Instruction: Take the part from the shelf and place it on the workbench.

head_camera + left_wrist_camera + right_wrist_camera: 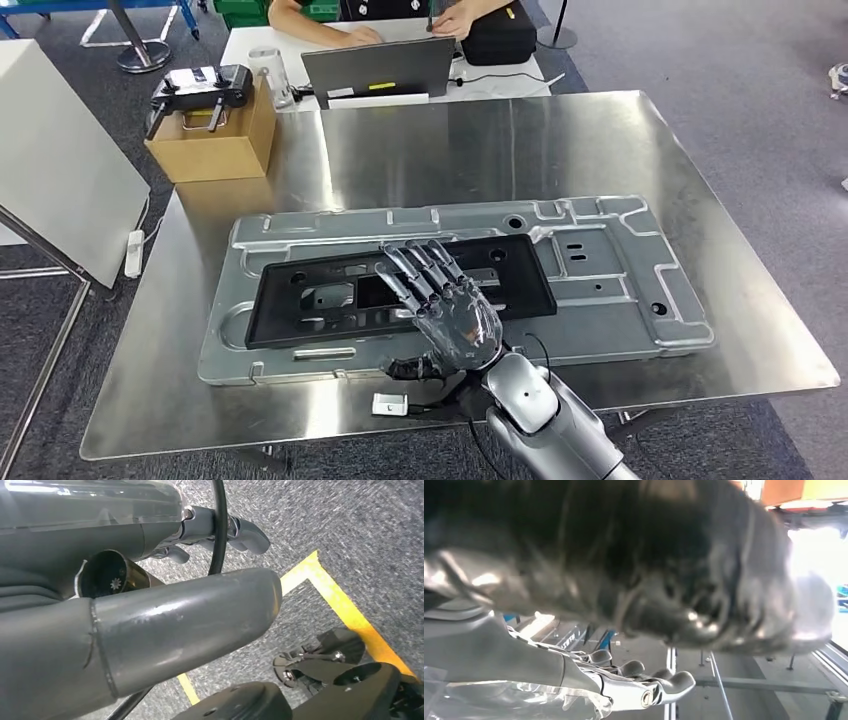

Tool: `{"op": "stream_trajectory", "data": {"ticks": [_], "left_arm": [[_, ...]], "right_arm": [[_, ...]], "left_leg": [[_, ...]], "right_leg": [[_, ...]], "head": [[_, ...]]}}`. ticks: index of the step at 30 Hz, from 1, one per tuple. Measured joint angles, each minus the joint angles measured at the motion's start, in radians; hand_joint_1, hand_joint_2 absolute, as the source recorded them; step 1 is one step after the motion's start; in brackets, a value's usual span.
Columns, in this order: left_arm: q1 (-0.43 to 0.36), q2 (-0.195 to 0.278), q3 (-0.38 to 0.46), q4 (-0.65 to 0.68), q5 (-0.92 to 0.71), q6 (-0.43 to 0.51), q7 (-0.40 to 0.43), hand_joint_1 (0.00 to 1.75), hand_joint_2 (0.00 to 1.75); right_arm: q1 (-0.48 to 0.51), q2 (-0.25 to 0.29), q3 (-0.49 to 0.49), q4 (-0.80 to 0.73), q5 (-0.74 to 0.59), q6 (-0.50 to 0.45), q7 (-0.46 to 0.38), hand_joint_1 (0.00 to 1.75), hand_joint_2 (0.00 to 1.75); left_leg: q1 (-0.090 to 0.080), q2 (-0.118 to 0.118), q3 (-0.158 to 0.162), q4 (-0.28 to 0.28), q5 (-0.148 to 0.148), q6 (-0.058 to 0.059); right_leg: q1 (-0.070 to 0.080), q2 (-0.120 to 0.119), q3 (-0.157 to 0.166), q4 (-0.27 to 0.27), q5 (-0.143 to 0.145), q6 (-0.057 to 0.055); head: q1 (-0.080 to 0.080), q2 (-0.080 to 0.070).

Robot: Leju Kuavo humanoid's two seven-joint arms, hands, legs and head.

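While our right hand [452, 312] hovered with fingers spread and holding nothing over the workbench [420, 140], we saw one part [600, 270] lying flat on it: a long silver stamped panel with ribs and holes, carrying one black rectangular frame [300, 300] in its middle; our left hand [150, 625] hung over grey floor, and we could not tell its grasp; one cardboard box [212, 140] sat at the workbench's far corner.
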Motion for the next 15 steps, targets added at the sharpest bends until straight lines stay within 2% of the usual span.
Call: {"op": "stream_trajectory", "data": {"ticks": [1,2,3,4,6,7,8,9,10,12,13,14,15], "left_arm": [[0.000,0.000,0.000,0.000,0.000,0.000,0.000,0.00,0.00],[0.000,0.000,0.000,0.000,0.000,0.000,0.000,0.00,0.00],[0.001,0.000,0.000,0.000,0.001,0.000,0.000,0.00,0.00],[0.001,0.000,0.000,0.000,0.001,0.000,0.000,0.00,0.00],[0.001,0.001,0.001,0.000,0.001,0.000,0.000,0.00,0.00],[0.001,0.001,0.001,0.000,0.001,0.000,0.000,0.00,0.00],[0.002,0.002,0.001,0.000,0.001,0.000,0.000,0.00,0.00],[0.002,0.001,0.001,0.000,0.001,-0.001,0.000,0.00,0.00],[0.002,0.001,0.001,0.000,0.000,-0.001,0.000,0.00,0.00],[0.002,-0.001,0.001,0.000,0.000,-0.001,-0.001,0.00,0.00],[0.002,-0.003,0.001,0.000,0.000,-0.001,-0.001,0.00,0.00],[0.002,-0.004,0.001,0.000,-0.001,-0.001,-0.001,0.00,0.00],[0.002,-0.004,0.001,0.000,-0.001,-0.001,-0.001,0.00,0.00]], "right_arm": [[0.000,0.000,0.000,0.000,0.001,0.000,0.000,0.00,0.00],[0.000,0.000,0.000,0.000,0.001,0.000,0.000,0.00,0.00],[0.000,0.000,0.000,0.000,0.001,0.000,0.000,0.00,0.00],[0.000,0.000,0.000,0.000,0.002,0.000,0.001,0.00,0.00],[0.001,0.000,0.000,0.001,0.002,0.000,0.001,0.00,0.00],[0.002,0.000,0.000,0.002,0.002,0.000,0.001,0.00,0.00],[0.002,-0.001,0.000,0.003,0.002,0.000,0.001,0.00,0.00],[0.002,-0.001,0.000,0.003,0.002,0.000,0.001,0.00,0.00],[0.002,-0.001,0.000,0.004,0.001,0.000,0.001,0.00,0.00],[-0.001,0.000,0.000,0.004,0.001,0.000,0.001,0.00,0.00],[-0.002,0.000,0.000,0.004,0.000,0.000,0.001,0.00,0.00],[-0.003,0.000,0.000,0.004,0.000,0.000,0.001,0.00,0.00],[-0.004,0.000,0.000,0.004,0.000,0.000,0.001,0.00,0.00]], "left_leg": [[0.002,0.002,-0.004,-0.005,0.004,0.007],[0.004,0.004,-0.008,-0.007,0.012,0.016],[0.006,0.006,-0.015,-0.010,0.021,0.026],[0.007,0.009,-0.025,-0.011,0.032,0.034],[0.004,0.011,-0.050,-0.009,0.051,0.041],[0.002,0.011,-0.064,-0.007,0.059,0.042],[0.000,0.011,-0.078,-0.004,0.067,0.041],[-0.002,0.011,-0.090,-0.001,0.074,0.041],[-0.003,0.011,-0.101,0.002,0.080,0.039],[-0.005,0.010,-0.116,0.009,0.091,0.034],[-0.006,0.010,-0.119,0.010,0.097,0.029],[-0.006,0.010,-0.121,0.010,0.104,0.024],[-0.006,0.010,-0.122,0.008,0.111,0.018]], "right_leg": [[0.000,0.001,-0.001,-0.001,0.003,0.007],[0.000,0.002,-0.007,0.006,-0.007,0.011],[-0.001,0.003,-0.017,0.028,-0.032,0.015],[-0.002,0.004,-0.035,0.073,-0.074,0.017],[-0.002,0.004,-0.078,0.204,-0.165,0.021],[-0.002,0.004,-0.091,0.259,-0.188,0.022],[-0.002,0.004,-0.086,0.282,-0.187,0.021],[-0.001,0.004,-0.062,0.266,-0.170,0.019],[0.000,0.004,-0.018,0.212,-0.144,0.013],[0.007,0.003,0.080,0.069,-0.116,0.000],[0.011,0.003,0.110,0.020,-0.112,-0.006],[0.014,0.003,0.123,-0.007,-0.114,-0.009],[0.016,0.003,0.123,-0.014,-0.108,-0.011]], "head": [[0.000,0.000],[0.000,0.000],[0.001,0.000],[0.001,0.000],[0.002,0.000],[0.002,0.000],[0.002,0.000],[0.002,0.000],[0.002,0.000],[0.001,0.000],[0.002,0.000],[0.002,0.000],[0.002,0.000]]}}
